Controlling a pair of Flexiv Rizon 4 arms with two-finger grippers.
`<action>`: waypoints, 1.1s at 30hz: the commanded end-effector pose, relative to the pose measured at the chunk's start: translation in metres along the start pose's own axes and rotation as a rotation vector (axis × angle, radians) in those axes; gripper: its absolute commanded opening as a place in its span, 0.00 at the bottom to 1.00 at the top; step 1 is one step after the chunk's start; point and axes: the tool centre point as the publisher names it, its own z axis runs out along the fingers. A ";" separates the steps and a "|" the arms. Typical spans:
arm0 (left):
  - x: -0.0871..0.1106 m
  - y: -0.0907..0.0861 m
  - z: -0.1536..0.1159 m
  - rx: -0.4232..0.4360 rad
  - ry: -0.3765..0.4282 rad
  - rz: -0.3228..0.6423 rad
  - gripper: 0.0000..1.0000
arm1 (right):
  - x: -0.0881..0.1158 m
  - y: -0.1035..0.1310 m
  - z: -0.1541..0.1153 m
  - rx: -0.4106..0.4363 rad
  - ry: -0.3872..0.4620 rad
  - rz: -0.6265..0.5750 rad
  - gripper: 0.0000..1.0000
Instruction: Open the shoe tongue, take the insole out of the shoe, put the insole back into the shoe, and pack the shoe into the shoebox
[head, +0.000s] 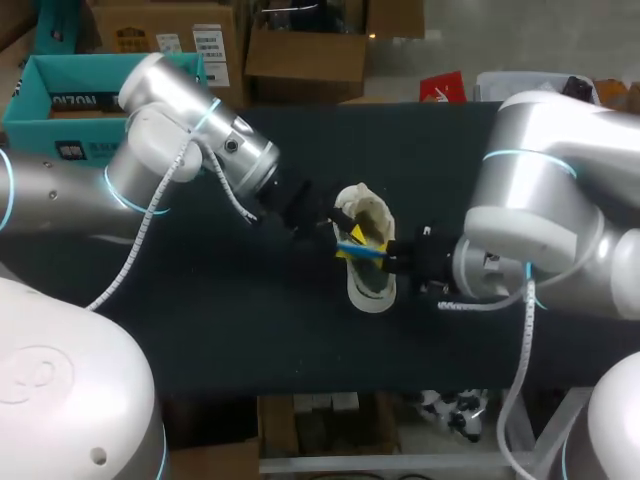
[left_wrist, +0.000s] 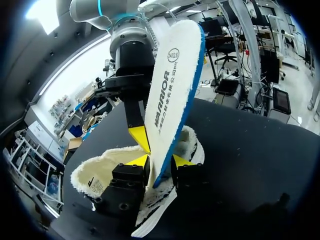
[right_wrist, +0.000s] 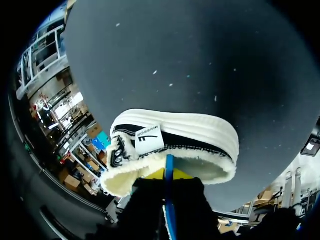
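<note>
Two yellow-tipped tools, left gripper (left_wrist: 159, 161) closing around and right gripper (right_wrist: 167, 173) clamped on white blue-edged insole (left_wrist: 172, 85), upright above white fleece-lined shoe (head: 370, 290), black table (head: 250, 330), teal cardboard shoebox (head: 60, 75) well apart.

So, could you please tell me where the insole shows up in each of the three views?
Head view: insole, a blue strip edge-on above the shoe.
Left wrist view: insole upright, white face showing, between the left gripper's open fingers.
Right wrist view: insole, a thin blue edge clamped in the right gripper.
Shared landmark: the cream fleecy shoe.
</note>
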 end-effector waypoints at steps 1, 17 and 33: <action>0.005 -0.003 0.000 -0.003 -0.012 0.003 0.08 | -0.005 -0.002 0.003 -0.013 0.061 0.002 0.00; 0.008 -0.007 0.006 -0.032 -0.006 0.016 0.00 | -0.014 -0.017 -0.013 -0.017 0.078 -0.004 0.95; 0.013 -0.010 0.000 -0.020 -0.025 0.013 0.39 | -0.024 -0.028 -0.028 -0.030 0.122 -0.017 0.42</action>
